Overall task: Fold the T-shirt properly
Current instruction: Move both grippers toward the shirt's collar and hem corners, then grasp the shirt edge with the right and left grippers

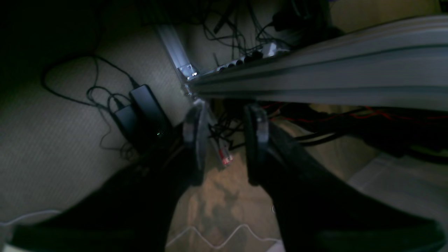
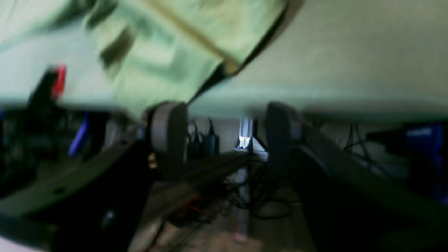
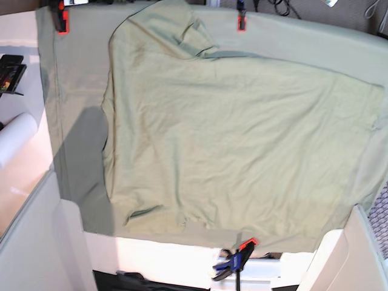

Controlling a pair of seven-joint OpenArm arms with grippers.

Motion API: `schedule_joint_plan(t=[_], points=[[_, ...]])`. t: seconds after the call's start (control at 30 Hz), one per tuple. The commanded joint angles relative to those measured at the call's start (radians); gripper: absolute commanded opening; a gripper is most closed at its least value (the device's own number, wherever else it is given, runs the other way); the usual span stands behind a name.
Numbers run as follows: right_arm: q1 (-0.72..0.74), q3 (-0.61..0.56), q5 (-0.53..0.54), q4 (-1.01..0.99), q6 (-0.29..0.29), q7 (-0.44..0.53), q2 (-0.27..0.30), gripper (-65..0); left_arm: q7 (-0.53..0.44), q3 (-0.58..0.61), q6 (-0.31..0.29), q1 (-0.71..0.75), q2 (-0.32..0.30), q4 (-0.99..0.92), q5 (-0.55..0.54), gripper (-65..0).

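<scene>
T-shirt (image 3: 230, 145) lies spread, wrinkled, across the cloth-covered surface (image 3: 73, 91); likely soft and light, best pinched at its hem corners. Left tool (image 1: 224, 140) and right tool (image 2: 224, 136) gape empty.

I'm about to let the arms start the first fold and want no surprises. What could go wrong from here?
The T-shirt and the table cloth beneath are close in colour, so a pinch may catch both layers. The cloth is held by clamps, so a double grab could strain them. Both grippers, left and right, sit open out past the table edge, above cables; dipping carelessly might snag one or hit the frame rail.
</scene>
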Motion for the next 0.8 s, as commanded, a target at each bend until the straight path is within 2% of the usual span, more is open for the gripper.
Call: schedule_joint_plan(t=[0.0, 0.2, 0.33, 0.47, 0.77], points=[[0.011, 0.005, 0.011, 0.012, 0.0, 0.009, -0.014, -28.9, -0.01, -0.007, -0.013, 0.01, -0.018, 0.014, -0.014, -43.0], [0.101, 0.005, -0.003, 0.0, -0.003, 0.008, -0.14, -28.9, 0.012, -0.007, -0.013, 0.024, -0.032, 0.014, -0.015, -43.0], [0.139, 0.005, -0.035, -0.004, -0.022, 0.007, -0.197, -28.9, 0.011, -0.008, -0.013, 0.041, -0.034, 0.015, -0.015, -43.0], [0.138, 0.004, -0.04, -0.013, -0.022, 0.003, -0.219, -28.9, 0.011, -0.008, -0.013, 0.048, -0.035, 0.015, -0.033, -43.0], [0.14, 0.004, -0.045, -0.042, -0.047, -0.016, -0.219, -28.9, 0.011, -0.008, -0.013, 0.047, -0.034, 0.015, -0.033, -43.0]])
